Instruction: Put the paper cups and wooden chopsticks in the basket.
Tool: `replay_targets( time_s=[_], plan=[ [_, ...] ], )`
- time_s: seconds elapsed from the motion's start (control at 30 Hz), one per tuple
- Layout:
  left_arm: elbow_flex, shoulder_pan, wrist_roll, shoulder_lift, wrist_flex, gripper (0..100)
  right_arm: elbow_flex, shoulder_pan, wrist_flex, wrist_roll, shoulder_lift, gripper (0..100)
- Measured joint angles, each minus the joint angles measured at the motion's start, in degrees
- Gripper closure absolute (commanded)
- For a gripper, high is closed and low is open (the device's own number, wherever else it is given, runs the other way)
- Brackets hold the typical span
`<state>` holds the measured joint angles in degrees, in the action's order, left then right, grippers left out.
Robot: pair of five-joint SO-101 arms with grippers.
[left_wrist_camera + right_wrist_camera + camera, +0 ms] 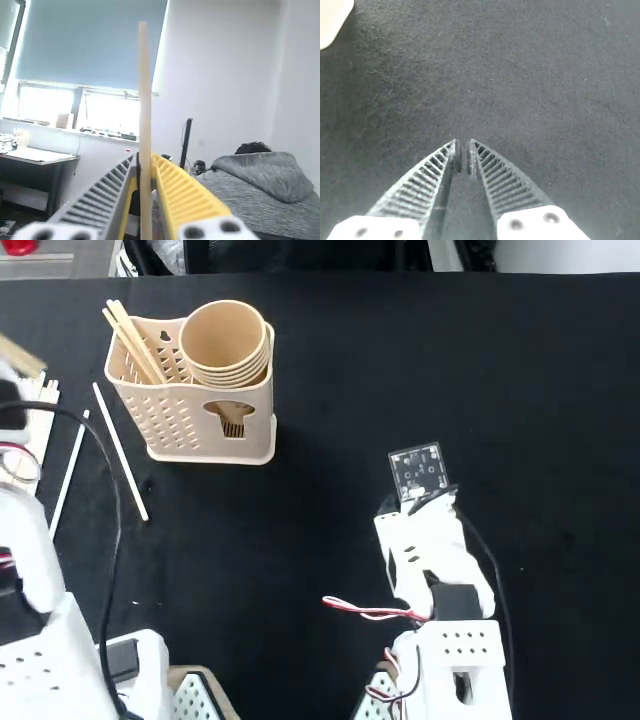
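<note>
Cups (228, 340) in basket (190, 430); loose chopstick (120, 452) lies left.

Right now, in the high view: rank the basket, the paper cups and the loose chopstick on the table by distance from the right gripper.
1. Basket, its near wall facing the right gripper.
2. Paper cups, stacked in the basket's nearer end.
3. Loose chopstick, on the table beyond the basket's far side.

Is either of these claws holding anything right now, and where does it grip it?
The left gripper pinches a wooden chopstick along its shaft, with a long stretch sticking out past its tips. The right gripper holds nothing.
</note>
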<state>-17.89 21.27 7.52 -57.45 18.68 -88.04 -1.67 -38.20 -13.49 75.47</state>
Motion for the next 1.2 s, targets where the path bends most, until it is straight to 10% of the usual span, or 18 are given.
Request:
replay_targets(
  time_s=[0.23, 1.2],
  plan=[
    [0.4, -10.6, 0.2, 9.8, 1.3, 97, 0.0, 0.0, 0.0, 0.0, 0.0, 95.6],
    [6.5, -11.2, 0.3, 32.5, -2.9, 97, 0.0, 0.0, 0.0, 0.0, 0.0, 95.6]
  ],
)
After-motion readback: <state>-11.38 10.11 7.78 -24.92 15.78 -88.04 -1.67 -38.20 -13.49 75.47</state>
